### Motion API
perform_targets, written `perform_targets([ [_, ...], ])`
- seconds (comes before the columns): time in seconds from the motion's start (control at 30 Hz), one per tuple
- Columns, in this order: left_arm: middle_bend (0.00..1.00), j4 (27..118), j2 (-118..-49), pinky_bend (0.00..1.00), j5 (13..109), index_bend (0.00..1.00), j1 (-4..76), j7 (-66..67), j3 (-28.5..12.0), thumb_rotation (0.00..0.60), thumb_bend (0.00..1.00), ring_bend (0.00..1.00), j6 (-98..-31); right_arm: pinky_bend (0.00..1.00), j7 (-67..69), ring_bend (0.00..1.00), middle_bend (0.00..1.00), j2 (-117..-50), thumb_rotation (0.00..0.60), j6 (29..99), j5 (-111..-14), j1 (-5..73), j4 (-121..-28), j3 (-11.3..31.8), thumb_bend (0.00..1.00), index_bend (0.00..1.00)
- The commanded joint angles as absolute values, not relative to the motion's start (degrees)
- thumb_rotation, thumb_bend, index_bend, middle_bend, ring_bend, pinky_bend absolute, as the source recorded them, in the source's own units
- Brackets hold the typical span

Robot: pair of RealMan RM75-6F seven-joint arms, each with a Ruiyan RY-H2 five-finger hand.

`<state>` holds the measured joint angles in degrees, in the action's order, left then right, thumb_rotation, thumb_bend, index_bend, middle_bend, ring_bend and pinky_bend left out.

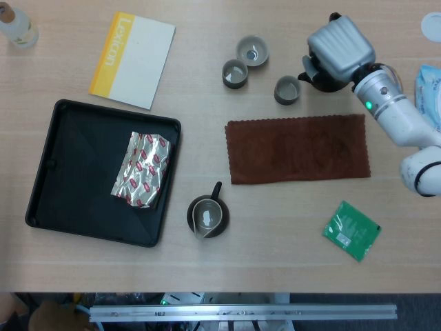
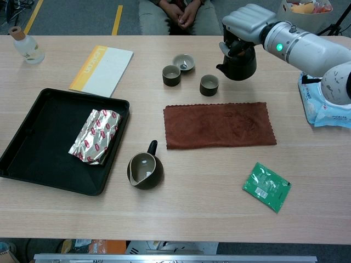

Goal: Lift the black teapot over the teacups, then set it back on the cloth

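Lab, yellow floor tape [image 2: 117,12], seated onlooker [image 2: 181,12], aluminium rail [image 1: 241,312]

The word "Lexicon" can be read in white letters on the yellow strip of the booklet [image 1: 131,60] that lies on the table [image 1: 275,262]. No other words or numbers can be read anywhere else.

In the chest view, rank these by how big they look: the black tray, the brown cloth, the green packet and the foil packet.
Largest to smallest:
1. black tray
2. brown cloth
3. foil packet and green packet: near alike, the foil perhaps slightly larger; the green one lies nearer the camera, so I would not rank them.
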<state>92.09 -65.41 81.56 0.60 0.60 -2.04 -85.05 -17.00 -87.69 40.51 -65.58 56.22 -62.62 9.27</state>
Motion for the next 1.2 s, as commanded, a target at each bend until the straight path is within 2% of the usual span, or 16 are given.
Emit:
perform_targets([
  [0.03,0.19,92.1,-65.4,0.07,81.5,0.15,0.7,0.7,-2.1,0.6,0.25,0.1,-84.9,0.33,-15.9,0.87,0.9,-84.1,0.41,41.4,-66.2,55.1,-67.2,9.7,0.56,0.96],
  [0.27,0.19,92.1,-65.5,0.07,81.6,0.15,1.1,0.9,-2.1,0.6,0.25,0.1,-84.4,0.33,-13.9,0.86,0.89,-77.8,0.409,41.5,-67.0,53.0,-78.7,8.9,0.56,0.96],
  [0.47,0.19,91.9,-65.3,0.07,81.6,0.15,0.9,0.5,-1.9,0.6,0.25,0.1,-84.5,0.33,-12.8,0.85,0.89,-76.1,0.41,42.2,-68.1,51.3,-84.1,7.3,0.56,0.96],
  [0.87,0.19,90.9,-65.3,0.07,81.6,0.15,0.4,-0.9,-1.7,0.6,0.25,0.1,-84.7,0.33,-13.0,0.84,0.88,-77.7,0.41,43.8,-70.2,48.2,-87.6,3.3,0.56,0.96],
  [1.2,0.19,89.9,-66.0,0.07,81.6,0.15,0.6,-2.1,-1.5,0.6,0.25,0.1,-84.1,0.33,-13.7,0.81,0.86,-81.1,0.409,44.6,-71.3,46.5,-86.2,1.4,0.55,0.93],
])
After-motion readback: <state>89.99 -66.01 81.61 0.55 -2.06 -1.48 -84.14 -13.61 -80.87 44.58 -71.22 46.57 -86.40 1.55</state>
